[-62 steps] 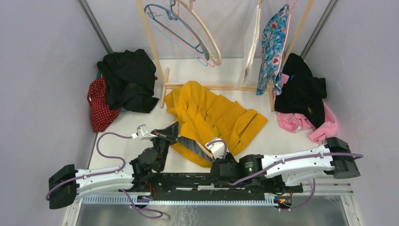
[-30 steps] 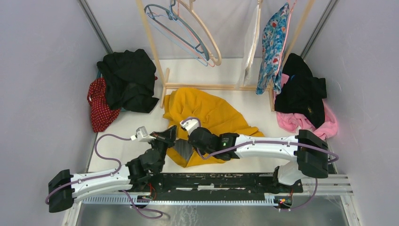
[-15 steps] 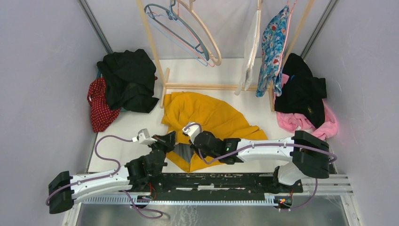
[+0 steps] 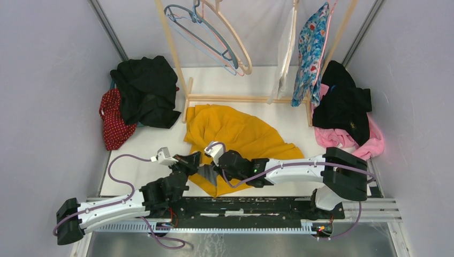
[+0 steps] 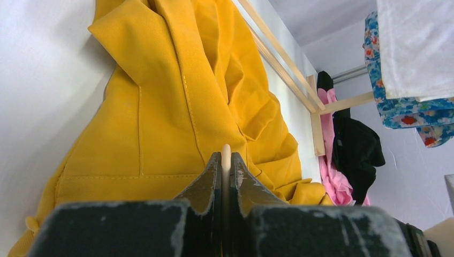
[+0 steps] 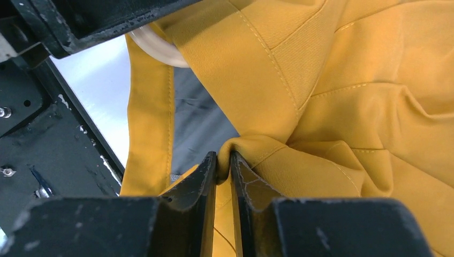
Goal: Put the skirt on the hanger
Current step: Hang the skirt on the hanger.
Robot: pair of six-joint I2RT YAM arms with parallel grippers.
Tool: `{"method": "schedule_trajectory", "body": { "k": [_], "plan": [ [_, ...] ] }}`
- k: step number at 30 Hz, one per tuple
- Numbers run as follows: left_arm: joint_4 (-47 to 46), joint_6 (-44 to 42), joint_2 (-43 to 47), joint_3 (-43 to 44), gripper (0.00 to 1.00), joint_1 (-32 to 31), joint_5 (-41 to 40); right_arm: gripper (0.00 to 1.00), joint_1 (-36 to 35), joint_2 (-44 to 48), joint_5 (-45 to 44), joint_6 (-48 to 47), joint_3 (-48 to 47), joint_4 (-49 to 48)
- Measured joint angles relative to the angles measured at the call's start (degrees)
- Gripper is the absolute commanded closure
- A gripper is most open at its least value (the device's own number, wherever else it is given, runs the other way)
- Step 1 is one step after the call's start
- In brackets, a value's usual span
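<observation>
The yellow skirt (image 4: 241,131) lies crumpled on the white table in front of the wooden rack. My left gripper (image 4: 195,157) is at its near left edge, shut on a thin cream hanger (image 5: 226,151) whose bar stands between the jaws (image 5: 226,160). The hanger's cream end (image 6: 155,45) pokes into the skirt's waistband in the right wrist view. My right gripper (image 4: 212,167) is shut on a fold of the skirt's waistband (image 6: 251,147), close beside the left gripper (image 6: 107,16). The grey lining (image 6: 198,123) shows in the opening. The skirt (image 5: 176,107) fills part of the left wrist view.
A wooden rack (image 4: 184,91) at the back carries spare hangers (image 4: 214,32), a white garment (image 4: 286,48) and a floral garment (image 4: 310,48). Black (image 4: 144,91) and red dotted (image 4: 112,120) clothes lie at the left. Black (image 4: 345,104) and pink (image 4: 350,142) clothes lie at the right.
My right arm moved leftward along the skirt's near edge and gripped it beside the left gripper. The skirt now lies flatter. The left gripper moved down.
</observation>
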State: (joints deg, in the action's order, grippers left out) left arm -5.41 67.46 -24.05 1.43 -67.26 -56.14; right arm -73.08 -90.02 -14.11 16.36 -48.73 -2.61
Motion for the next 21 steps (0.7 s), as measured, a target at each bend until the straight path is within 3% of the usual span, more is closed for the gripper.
{"method": "schedule_trajectory", "body": {
  "k": [13,21],
  "plan": [
    [0.9,0.6,0.7,0.0,0.97,0.0,2.8,0.78,0.2,-4.5,1.5,-0.1,-1.2,-1.0],
    [3.9,2.0,0.5,1.7,0.97,0.0,3.7,0.75,1.4,-1.1,2.5,-0.2,-0.5,0.1]
  ]
}}
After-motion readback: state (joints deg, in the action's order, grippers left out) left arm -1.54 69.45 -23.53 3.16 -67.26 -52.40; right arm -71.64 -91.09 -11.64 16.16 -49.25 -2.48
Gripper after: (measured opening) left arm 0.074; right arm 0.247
